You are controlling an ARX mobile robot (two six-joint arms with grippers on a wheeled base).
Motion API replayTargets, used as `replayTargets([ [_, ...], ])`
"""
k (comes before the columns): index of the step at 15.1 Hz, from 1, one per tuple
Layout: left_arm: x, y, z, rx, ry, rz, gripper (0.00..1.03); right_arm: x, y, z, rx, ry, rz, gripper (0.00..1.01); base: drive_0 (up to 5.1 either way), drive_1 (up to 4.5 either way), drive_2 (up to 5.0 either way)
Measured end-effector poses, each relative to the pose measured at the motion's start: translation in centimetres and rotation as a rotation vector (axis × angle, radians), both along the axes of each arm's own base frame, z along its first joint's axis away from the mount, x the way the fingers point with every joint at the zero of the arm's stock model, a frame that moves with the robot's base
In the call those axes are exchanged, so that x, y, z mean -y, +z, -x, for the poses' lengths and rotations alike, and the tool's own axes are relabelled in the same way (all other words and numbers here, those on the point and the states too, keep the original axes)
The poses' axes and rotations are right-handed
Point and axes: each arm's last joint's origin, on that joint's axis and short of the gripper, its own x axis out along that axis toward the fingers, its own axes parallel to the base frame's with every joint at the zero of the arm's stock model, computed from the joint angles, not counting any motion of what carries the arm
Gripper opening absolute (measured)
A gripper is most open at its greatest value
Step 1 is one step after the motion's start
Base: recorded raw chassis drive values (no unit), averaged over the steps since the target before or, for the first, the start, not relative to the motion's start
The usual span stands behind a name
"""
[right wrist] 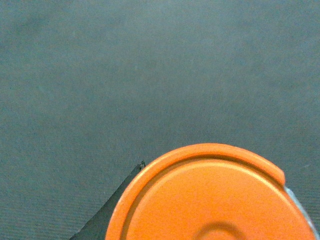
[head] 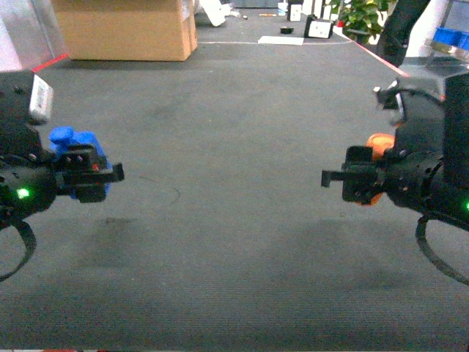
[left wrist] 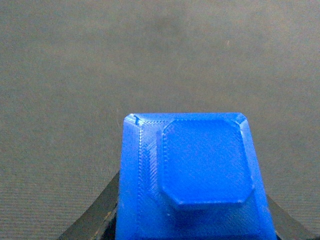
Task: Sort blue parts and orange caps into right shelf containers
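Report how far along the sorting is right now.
Picking looks done for this round: the left claw holds a blue part and the right claw holds an orange cap. Both hang over bare grey tabletop. Blue crates on a shelf are partly in view at the far right, but carrying the part and cap there and dropping each into its container is all still left.

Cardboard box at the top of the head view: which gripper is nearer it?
Left. The left gripper, holding the blue part, sits below the cardboard box on its side; the right gripper, holding the orange cap, is across the table.
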Motion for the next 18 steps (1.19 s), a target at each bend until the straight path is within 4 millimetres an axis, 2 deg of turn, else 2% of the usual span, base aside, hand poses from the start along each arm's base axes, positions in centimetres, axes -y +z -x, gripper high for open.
replayTargets([
  [2, 0.4, 2.8, 3.0, 0.125, 0.019, -0.015, 0.44, 0.7, 3.4, 3.3, 0.156, -0.05, -0.011, 0.45, 0.0, 0.0, 0.0],
  [3, 0.5, 4.2, 5.4, 0.181, 0.045, -0.034, 0.44, 1.1, 5.5, 5.9, 0.239, -0.066, 0.0, 0.45, 0.0, 0.0, 0.0],
  [5, 0.7, 6.8, 9.6, 0.259, 0.084, -0.057, 0.44, 2.0, 8.2, 10.7, 0.321, -0.089, 0.034, 0.45, 0.0, 0.0, 0.0],
  [6, 0.9, 11.2, 13.1, 0.431, 0.13, -0.015, 0.44, 2.8, 11.8, 14.9, 0.471, -0.137, 0.011, 0.44, 0.0, 0.0, 0.0],
  [7, 1.1, 12.1, 15.1, 0.472, 0.133, -0.007, 0.44, 3.2, 13.2, 17.1, 0.536, -0.144, -0.011, 0.44, 0.0, 0.0, 0.0],
  [9, 1.9, 11.4, 15.8, 0.43, 0.096, -0.035, 0.44, 3.3, 13.1, 18.1, 0.55, -0.154, -0.004, 0.44, 0.0, 0.0, 0.0],
  [11, 2.0, 11.4, 15.9, 0.433, 0.084, -0.033, 0.44, 3.3, 13.1, 18.1, 0.551, -0.155, -0.002, 0.44, 0.0, 0.0, 0.0],
  [12, 1.8, 11.3, 15.9, 0.383, 0.07, -0.053, 0.44, 3.6, 12.8, 18.3, 0.434, -0.121, 0.055, 0.44, 0.0, 0.0, 0.0],
  [14, 0.2, 10.2, 16.9, 0.282, 0.029, -0.084, 0.44, 5.1, 11.3, 19.6, 0.375, -0.119, 0.088, 0.44, 0.0, 0.0, 0.0],
  [18, -1.6, 8.1, 18.3, 0.261, 0.022, -0.079, 0.44, 6.5, 9.0, 21.0, 0.357, -0.111, 0.096, 0.44, 0.0, 0.0, 0.0],
])
